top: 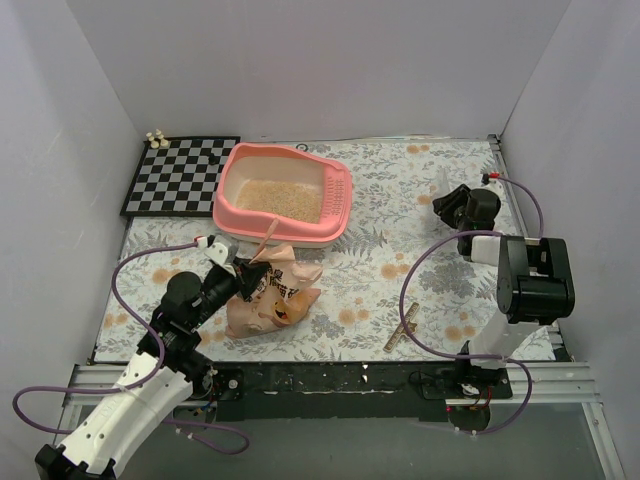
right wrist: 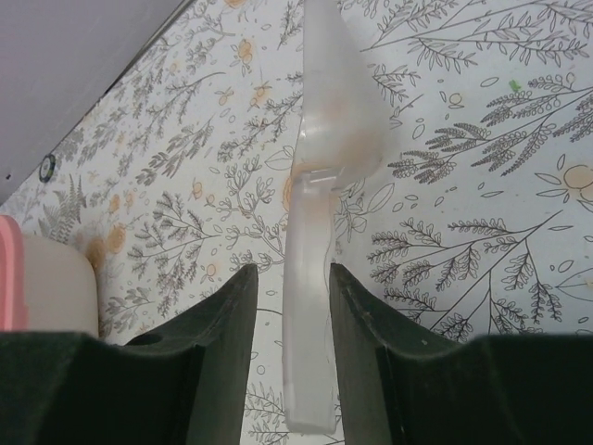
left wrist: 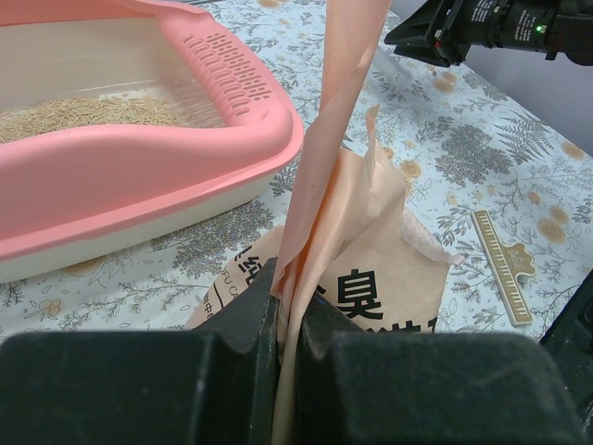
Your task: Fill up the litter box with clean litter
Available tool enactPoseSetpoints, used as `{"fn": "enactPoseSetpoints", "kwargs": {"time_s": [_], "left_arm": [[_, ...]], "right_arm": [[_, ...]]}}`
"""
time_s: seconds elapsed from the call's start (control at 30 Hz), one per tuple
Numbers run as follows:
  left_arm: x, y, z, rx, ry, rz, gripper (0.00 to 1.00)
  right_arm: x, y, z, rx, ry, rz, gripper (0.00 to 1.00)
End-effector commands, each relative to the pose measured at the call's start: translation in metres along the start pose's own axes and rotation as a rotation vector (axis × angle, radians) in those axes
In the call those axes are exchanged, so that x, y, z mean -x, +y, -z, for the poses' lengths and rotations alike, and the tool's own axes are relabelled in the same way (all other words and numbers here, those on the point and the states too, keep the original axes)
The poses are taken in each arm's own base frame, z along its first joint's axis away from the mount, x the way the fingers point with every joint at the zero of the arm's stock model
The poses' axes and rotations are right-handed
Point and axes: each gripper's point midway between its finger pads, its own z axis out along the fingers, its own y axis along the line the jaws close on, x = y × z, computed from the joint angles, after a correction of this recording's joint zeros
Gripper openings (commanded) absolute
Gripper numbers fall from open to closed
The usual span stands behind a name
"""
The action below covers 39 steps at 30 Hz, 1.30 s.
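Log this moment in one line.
left end effector: shut on bag | right end effector: straddling scoop, grip unclear | litter box: holds some clean litter

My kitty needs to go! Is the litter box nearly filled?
Partly. A thin layer of pale beige litter granules lies in the pink plastic litter box. The left gripper pinches the crinkled tan bag; a translucent plastic scoop sits between the fingers of the right gripper. More litter probably needs adding.
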Motion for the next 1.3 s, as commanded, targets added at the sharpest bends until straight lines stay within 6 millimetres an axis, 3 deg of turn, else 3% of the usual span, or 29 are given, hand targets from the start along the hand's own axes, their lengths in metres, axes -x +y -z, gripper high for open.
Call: {"fn": "enactPoseSetpoints", "kwargs": {"time_s": [0.0,0.17,0.3,0.37,0.5,0.7,0.9,1.1,1.27], "left_arm": [[0.019,-0.004,-0.002,-0.019,-0.063,-0.020,0.00],[0.021,-0.004,-0.002,-0.018,-0.065,-0.023,0.00],[0.023,-0.003,-0.001,-0.008,-0.076,-0.023,0.00],[0.024,-0.003,0.000,-0.009,-0.082,-0.027,0.00],[0.029,-0.004,0.002,-0.009,-0.099,-0.033,0.00],[0.036,-0.007,0.007,-0.020,-0.131,-0.030,0.00],[0.040,-0.008,0.010,-0.022,-0.150,-0.024,0.00],[0.039,-0.009,0.010,-0.023,-0.149,-0.022,0.00],[0.038,-0.008,0.009,-0.022,-0.143,-0.024,0.00]], "right_arm": [[0.008,0.006,-0.010,0.019,-0.002,-0.008,0.46],[0.009,-0.001,-0.011,-0.044,0.030,0.011,0.52],[0.033,-0.005,0.004,-0.115,-0.035,0.065,0.54],[0.043,0.007,0.015,-0.093,-0.048,0.095,0.54],[0.046,0.054,0.035,0.059,0.000,0.189,0.54],[0.002,0.142,0.060,0.319,0.192,0.345,0.54],[-0.065,0.219,0.080,0.527,0.348,0.523,0.55],[-0.109,0.266,0.077,0.603,0.412,0.568,0.54],[-0.151,0.289,0.059,0.615,0.474,0.568,0.50]]}}
